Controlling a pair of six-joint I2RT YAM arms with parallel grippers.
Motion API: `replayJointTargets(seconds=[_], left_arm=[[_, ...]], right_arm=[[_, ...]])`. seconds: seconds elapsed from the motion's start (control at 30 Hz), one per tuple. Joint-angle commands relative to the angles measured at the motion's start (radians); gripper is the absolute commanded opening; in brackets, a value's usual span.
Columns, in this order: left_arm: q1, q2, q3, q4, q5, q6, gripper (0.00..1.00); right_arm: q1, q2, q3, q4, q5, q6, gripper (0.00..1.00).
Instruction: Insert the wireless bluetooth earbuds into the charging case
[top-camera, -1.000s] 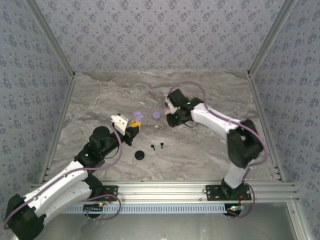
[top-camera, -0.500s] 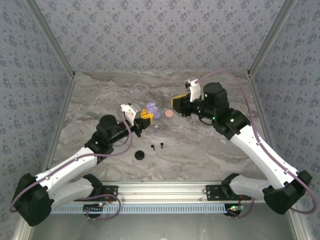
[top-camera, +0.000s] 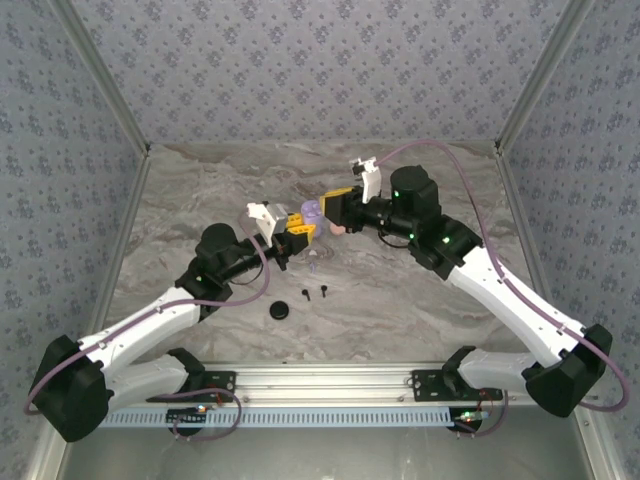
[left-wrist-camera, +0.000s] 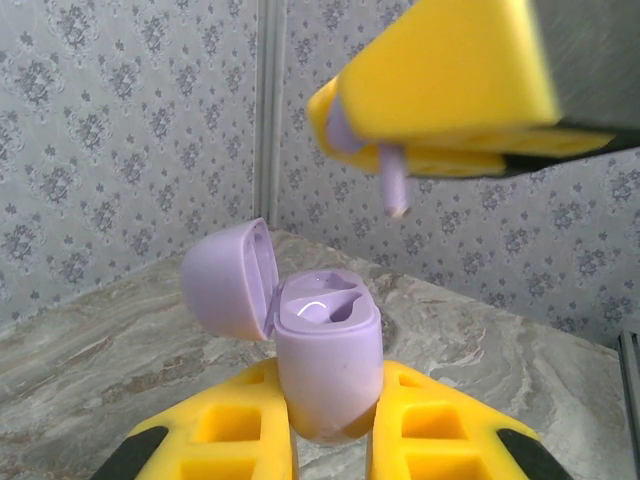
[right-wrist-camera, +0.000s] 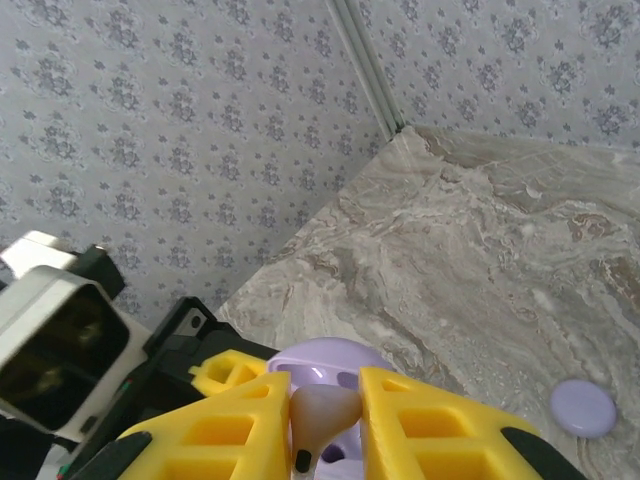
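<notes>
Reaching inward over the table, we clamp the open lilac charging case in the left gripper; the right gripper pinches a lilac earbud, stem down, just above it.

marble table | black disc | two black earbuds | lilac disc

Left tool, right tool crowd centre; black disc nearer; table flanks open.
</notes>
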Motion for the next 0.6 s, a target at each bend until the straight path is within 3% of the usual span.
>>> replayJointTargets(seconds=[0.0, 0.57], left_arm=[[-0.010, 0.000, 0.041, 0.050, 0.026, -0.016, 0.00], [-0.010, -0.001, 0.035, 0.051, 0.016, -0.010, 0.00]], right_arm=[[0.012, 0.018, 0.018, 0.005, 0.015, 0.009, 0.24], [0.025, 0.040, 0.037, -0.091, 0.002, -0.006, 0.25]])
